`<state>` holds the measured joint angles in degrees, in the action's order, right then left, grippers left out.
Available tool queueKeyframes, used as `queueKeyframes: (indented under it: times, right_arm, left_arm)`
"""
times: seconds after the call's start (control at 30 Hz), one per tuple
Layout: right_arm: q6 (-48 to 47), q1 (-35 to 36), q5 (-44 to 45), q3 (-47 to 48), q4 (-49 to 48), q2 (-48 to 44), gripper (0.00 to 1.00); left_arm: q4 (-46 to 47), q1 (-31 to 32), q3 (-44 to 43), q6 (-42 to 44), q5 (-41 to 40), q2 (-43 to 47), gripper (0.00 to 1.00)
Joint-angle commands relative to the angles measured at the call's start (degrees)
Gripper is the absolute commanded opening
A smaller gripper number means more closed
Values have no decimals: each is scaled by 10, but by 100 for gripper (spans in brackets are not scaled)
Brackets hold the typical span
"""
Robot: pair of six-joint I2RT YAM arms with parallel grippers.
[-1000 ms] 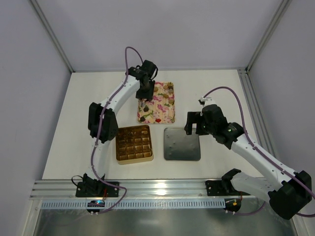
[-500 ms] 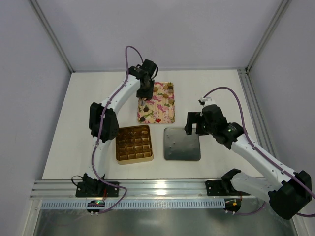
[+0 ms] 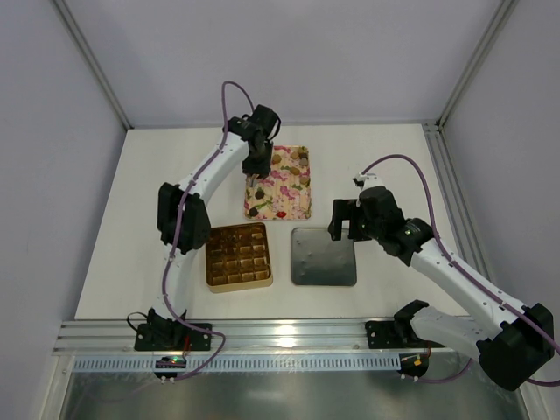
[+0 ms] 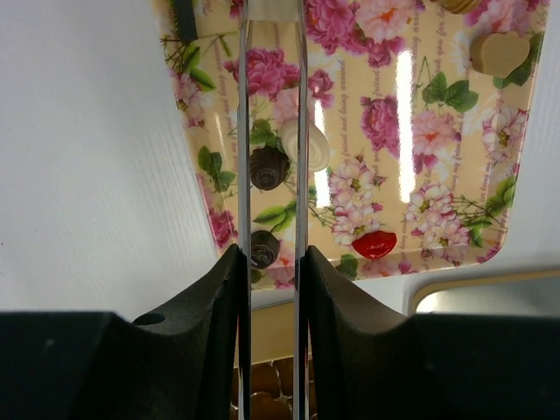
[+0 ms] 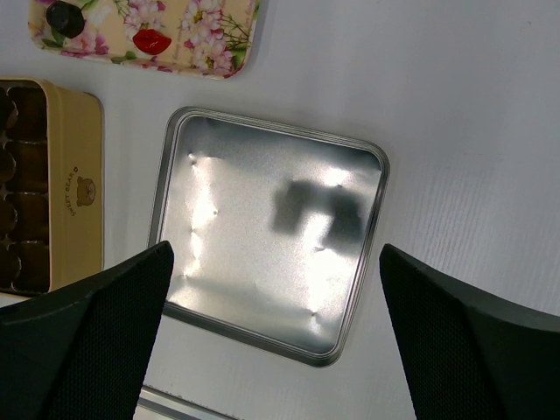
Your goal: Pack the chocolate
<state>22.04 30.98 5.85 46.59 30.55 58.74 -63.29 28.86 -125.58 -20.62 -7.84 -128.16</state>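
Note:
A dark-brown insert with a grid of compartments sits in the square gold box (image 3: 210, 282) left of centre. It also shows in the right wrist view (image 5: 22, 210) and, in part, at the bottom of the left wrist view (image 4: 262, 394). My left gripper (image 3: 254, 179) hangs over the far-left part of the pink-floral tray (image 3: 293, 206). Its two thin metal blades (image 4: 272, 26) stand a narrow gap apart, with a dark round sweet (image 4: 269, 168) lying on the tray below that gap. My right gripper (image 3: 343, 219) is wide open and empty above the grey lid (image 3: 324, 256).
The tray (image 4: 437, 175) holds loose sweets: a second dark one (image 4: 264, 248), a white one (image 4: 313, 144), red lips (image 4: 374, 244) and a tan heart (image 4: 500, 52). The lid (image 5: 271, 236) lies inside-up, right of the gold box (image 5: 74, 175). An aluminium rail (image 3: 289, 337) runs along the near edge.
My left gripper has closed slightly over the tray. The right arm, box and lid have not moved.

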Motion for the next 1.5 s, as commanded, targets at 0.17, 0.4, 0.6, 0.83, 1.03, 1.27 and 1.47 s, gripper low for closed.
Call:
queueKeyframes:
  times: [0.17,0.4,0.6,0.83,1.03,1.27,1.47]
  right_arm:
    - [2,-1,4,-6,-12,-7,100]
    - [5,-1,1,-11,-16,-8,100]
    - [6,-1,-1,-13,-23,-4,100]
    - [5,-1,-3,-12,-31,7,100]
    - [5,-1,-3,-11,-36,17,100]
    - [5,-1,-3,-5,-44,34,100]
    - [6,-1,-2,0,-46,45,100]
  left_arm:
    - [-17,1,-16,-1,19,72,30]
    - [-13,1,31,-5,29,111,29]
    - [-13,1,92,-9,45,177,29]
    - [-9,1,200,-13,50,279,29]
    - [-11,1,281,-19,59,365,30]
    - [-16,1,359,-24,68,453,30]
    - [-27,1,410,-23,75,514,30]
